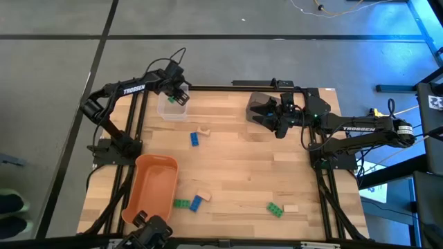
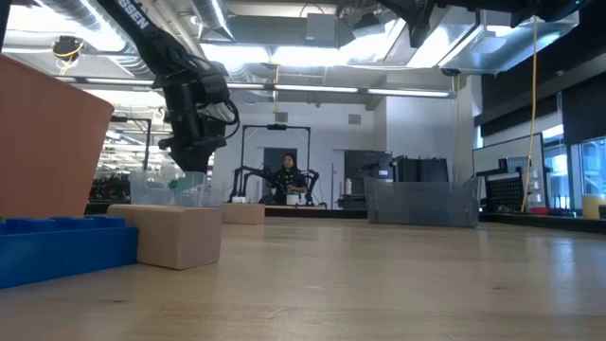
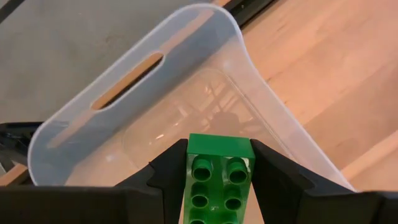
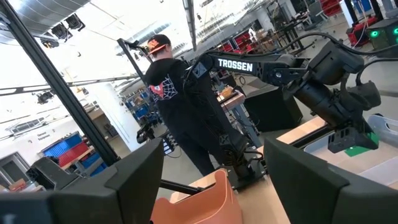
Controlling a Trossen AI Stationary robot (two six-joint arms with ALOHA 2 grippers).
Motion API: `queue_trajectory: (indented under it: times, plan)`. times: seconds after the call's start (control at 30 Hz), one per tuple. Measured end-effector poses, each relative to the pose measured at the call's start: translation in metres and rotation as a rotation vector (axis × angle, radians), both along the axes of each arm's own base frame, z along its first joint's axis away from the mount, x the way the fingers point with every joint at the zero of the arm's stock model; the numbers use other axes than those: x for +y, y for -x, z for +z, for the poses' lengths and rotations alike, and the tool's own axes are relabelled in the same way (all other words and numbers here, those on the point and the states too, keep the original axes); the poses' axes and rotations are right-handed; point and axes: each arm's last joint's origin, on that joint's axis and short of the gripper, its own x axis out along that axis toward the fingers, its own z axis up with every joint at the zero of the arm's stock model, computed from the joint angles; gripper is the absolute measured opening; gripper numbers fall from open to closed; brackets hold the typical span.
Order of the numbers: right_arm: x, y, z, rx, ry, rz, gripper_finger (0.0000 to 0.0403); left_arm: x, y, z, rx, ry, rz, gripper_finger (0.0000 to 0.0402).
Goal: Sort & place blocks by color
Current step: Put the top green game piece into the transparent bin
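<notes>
Left gripper (image 3: 219, 180) hangs directly over the clear bin (image 3: 124, 81), pinching a green block (image 3: 219, 171) whose long axis runs along the fingers; dropping it straight down should land it inside. Right gripper (image 1: 279, 128) waits spread above the surface (image 1: 235, 166) by the grey bin (image 1: 260, 105).

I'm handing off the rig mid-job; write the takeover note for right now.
Left gripper: holds a green block over the clear bin, which looks empty.
Right gripper: open, empty, by the dark grey bin.
Loose on the table: blue blocks, green blocks, tan blocks.
Done: nothing visibly sorted.
Left: drop this block, then sort the others.
</notes>
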Motion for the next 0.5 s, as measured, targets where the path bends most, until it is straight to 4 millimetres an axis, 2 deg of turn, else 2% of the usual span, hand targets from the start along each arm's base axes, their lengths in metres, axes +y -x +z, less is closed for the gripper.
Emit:
queue_trajectory:
  times: [0.3,0.5]
  plan:
    - [0.000,0.000,0.000,-0.001,0.002,-0.001,0.0277,-0.008,0.007,0.009,0.015,0.024,0.001,0.0153]
    - [0.000,0.000,0.000,-0.001,0.003,0.000,0.0277,-0.008,0.008,0.014,0.028,-0.025,0.038,0.0153]
